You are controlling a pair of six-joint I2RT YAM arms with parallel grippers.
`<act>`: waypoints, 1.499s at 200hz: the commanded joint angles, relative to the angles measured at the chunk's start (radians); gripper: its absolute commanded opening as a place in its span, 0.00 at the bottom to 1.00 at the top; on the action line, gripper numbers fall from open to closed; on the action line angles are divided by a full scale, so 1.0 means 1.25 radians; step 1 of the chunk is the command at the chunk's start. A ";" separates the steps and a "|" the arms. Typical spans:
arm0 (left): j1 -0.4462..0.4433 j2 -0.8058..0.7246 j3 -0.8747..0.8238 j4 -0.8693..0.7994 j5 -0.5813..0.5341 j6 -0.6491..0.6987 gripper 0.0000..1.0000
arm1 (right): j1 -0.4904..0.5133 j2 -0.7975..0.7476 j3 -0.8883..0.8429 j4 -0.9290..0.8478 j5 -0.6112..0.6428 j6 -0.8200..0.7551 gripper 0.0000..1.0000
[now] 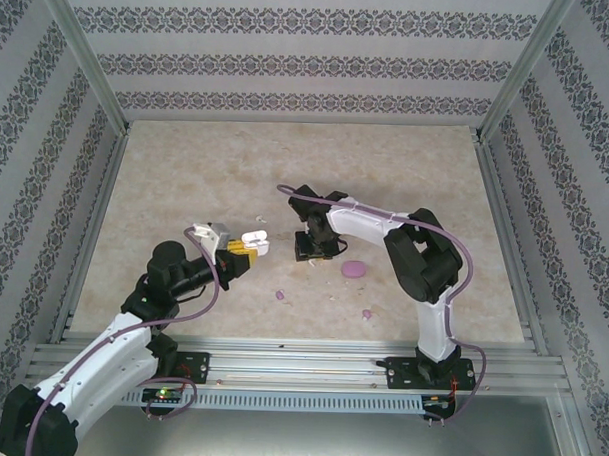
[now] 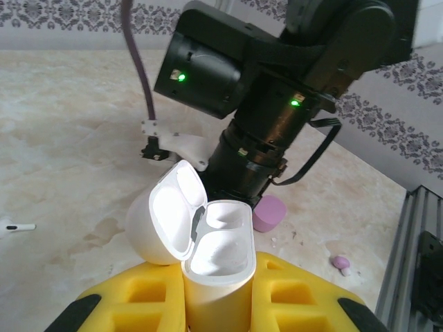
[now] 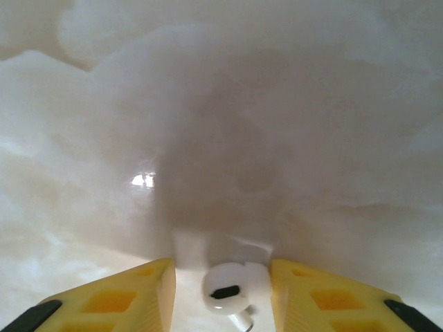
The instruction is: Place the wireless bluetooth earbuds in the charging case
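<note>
No legible txt, labels, brands, nos. or signs anywhere in the 3 views.

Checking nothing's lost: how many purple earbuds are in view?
2 purple earbuds: one left of the purple case, one nearer the table's front edge. More may be hidden.

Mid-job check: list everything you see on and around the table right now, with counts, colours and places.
white charging case: one, white, lid open, held by the left gripper
purple case: one, lilac, on the table beside the right gripper
purple earbuds: two, lilac, loose on the table, nearer the arm bases
white earbuds: two, white; one between the right gripper's fingers, one loose on the table
table: one, beige marbled, under everything
left gripper: one, yellow fingers, shut on the white charging case
right gripper: one, yellow fingers, pointing down; grip on earbud unclear
</note>
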 commanded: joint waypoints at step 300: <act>-0.030 0.212 0.057 0.425 0.050 -0.011 0.00 | 0.296 -0.587 -0.163 0.409 0.413 0.037 0.21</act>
